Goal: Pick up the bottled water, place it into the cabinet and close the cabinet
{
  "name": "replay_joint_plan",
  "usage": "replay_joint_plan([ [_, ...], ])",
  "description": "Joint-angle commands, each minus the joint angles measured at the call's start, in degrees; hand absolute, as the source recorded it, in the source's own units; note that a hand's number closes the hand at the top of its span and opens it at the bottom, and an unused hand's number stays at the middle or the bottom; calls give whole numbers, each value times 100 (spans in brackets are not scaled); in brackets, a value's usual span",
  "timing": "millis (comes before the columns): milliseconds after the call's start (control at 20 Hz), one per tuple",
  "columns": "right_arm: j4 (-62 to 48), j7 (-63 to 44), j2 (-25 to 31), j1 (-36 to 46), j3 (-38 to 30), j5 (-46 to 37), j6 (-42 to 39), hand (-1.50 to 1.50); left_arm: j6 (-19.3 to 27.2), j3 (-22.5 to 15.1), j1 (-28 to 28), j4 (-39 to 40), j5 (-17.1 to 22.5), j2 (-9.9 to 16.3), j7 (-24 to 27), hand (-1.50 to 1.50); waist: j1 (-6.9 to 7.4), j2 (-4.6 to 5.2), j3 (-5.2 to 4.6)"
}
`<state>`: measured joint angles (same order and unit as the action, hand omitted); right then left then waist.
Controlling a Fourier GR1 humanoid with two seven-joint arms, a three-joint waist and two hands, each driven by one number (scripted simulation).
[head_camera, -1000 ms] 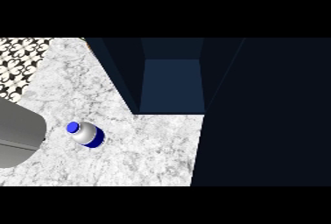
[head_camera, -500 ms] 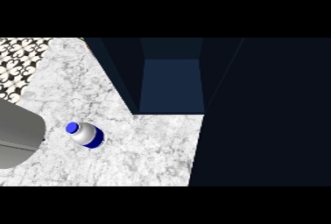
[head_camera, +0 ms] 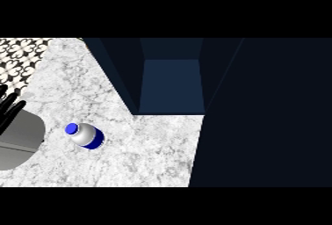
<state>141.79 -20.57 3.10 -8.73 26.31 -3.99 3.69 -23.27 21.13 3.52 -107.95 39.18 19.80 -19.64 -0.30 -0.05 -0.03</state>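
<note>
The bottled water [head_camera: 85,135], a white bottle with a blue cap and a blue band, stands on the marble counter [head_camera: 142,149] left of centre. At the view's left edge my left hand [head_camera: 9,115] shows black fingers, straight and pointing up, in front of a grey object [head_camera: 19,143]. It is apart from the bottle, to the bottle's left, and holds nothing. The dark blue cabinet [head_camera: 172,85] is open at the back of the counter, with nothing visible inside. My right hand does not show.
The cabinet's open door [head_camera: 266,114] is a large dark panel filling the right side. A patterned tile floor [head_camera: 19,57] lies at the top left. Bare marble stretches between the bottle and the cabinet's mouth.
My left hand's black fingers have come into view at the left edge. The bottle and the cabinet have not moved.
</note>
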Motion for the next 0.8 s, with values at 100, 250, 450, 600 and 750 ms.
replay_joint_plan([
  [100, 502, -347, 118, -3, 296, -719, 170, -150, -291, -9, -287, 1067, -508, -73, 414, -150, -21, 0, -3],
  [250, 704, -516, 362, 86, -195, -257, 91, -150, -346, -42, -221, 1174, -823, -193, 705, -150, -4, 3, -1],
  [450, 324, -747, 96, 705, 79, -606, 387, -150, -568, -239, -303, 1924, -1445, -345, 1253, -150, 3, 11, -6],
  [600, 942, -535, 406, -135, 677, -915, 447, -150, -768, -159, -386, 2579, -1613, -200, 1508, -150, -92, -10, -8],
  [750, 370, -338, 357, 135, 575, -785, 479, -150, -832, -270, -644, 3481, -2180, -315, 2169, -150, -76, 10, -7],
])
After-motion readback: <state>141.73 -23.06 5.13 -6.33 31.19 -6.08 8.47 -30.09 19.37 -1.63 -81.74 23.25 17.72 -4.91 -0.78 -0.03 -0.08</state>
